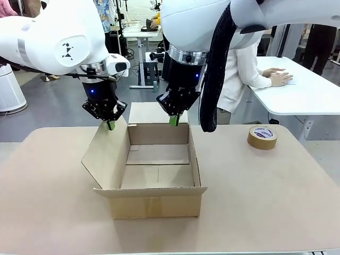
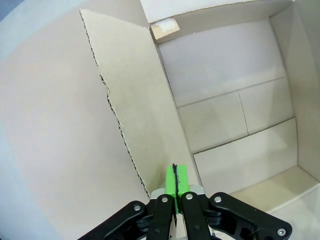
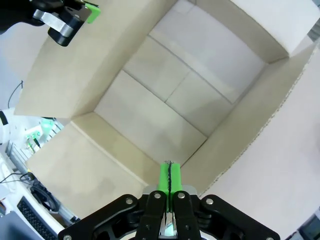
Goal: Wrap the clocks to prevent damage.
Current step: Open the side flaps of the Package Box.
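Observation:
The clocks are out of view. An open brown cardboard box [image 1: 154,204] stands in the middle of the table, its inside bare. My left gripper [image 1: 110,126] hangs shut just over the top edge of the box's left flap [image 1: 106,156], green pads pressed together with nothing between them. In the left wrist view the left gripper [image 2: 174,172] sits beside that flap [image 2: 135,100]. My right gripper [image 1: 173,121] is shut too, above the box's back wall. From the right wrist, the right gripper [image 3: 170,172] looks down into the box [image 3: 165,100], with the left gripper [image 3: 75,17] farther off.
A roll of brown tape [image 1: 262,137] lies on the table to the right of the box. The beige table [image 1: 265,202] has free room on both sides and in front. A person [image 1: 249,69] stands behind at another white table.

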Available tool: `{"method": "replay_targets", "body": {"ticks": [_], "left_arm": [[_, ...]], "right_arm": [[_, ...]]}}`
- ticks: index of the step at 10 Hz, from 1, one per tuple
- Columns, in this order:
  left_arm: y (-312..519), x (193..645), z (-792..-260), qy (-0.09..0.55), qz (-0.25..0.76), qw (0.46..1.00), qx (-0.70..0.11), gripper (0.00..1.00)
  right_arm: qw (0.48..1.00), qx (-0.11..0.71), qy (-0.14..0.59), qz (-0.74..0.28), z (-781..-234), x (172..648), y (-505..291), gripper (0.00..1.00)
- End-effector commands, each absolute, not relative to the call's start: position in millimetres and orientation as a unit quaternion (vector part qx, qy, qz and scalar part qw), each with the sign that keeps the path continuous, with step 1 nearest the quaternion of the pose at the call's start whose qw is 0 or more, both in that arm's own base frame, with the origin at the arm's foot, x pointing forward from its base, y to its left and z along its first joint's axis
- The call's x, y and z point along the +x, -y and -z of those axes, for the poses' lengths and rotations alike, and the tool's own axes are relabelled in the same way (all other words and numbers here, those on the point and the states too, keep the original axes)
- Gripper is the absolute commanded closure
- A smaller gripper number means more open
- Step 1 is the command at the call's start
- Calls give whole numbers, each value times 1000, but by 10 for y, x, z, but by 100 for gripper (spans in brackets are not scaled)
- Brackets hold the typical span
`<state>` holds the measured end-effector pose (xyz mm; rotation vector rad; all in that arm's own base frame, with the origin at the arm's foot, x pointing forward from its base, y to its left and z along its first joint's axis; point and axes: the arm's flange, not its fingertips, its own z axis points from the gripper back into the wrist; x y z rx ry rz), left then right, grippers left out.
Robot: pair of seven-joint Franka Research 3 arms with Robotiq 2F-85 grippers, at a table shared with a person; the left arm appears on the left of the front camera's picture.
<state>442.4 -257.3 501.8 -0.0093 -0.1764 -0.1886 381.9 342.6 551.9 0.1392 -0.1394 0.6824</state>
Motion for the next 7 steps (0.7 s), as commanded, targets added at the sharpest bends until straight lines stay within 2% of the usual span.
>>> {"method": "replay_targets", "body": {"ticks": [1,7], "left_arm": [[2550,4424,-5050,81,100,992,-17,100],[2533,4421,-5028,77,99,992,-20,100]], "right_arm": [[939,56,61,-333,-5413,3885,-3374,99],[950,71,10,-304,-4905,4150,-3139,99]]}}
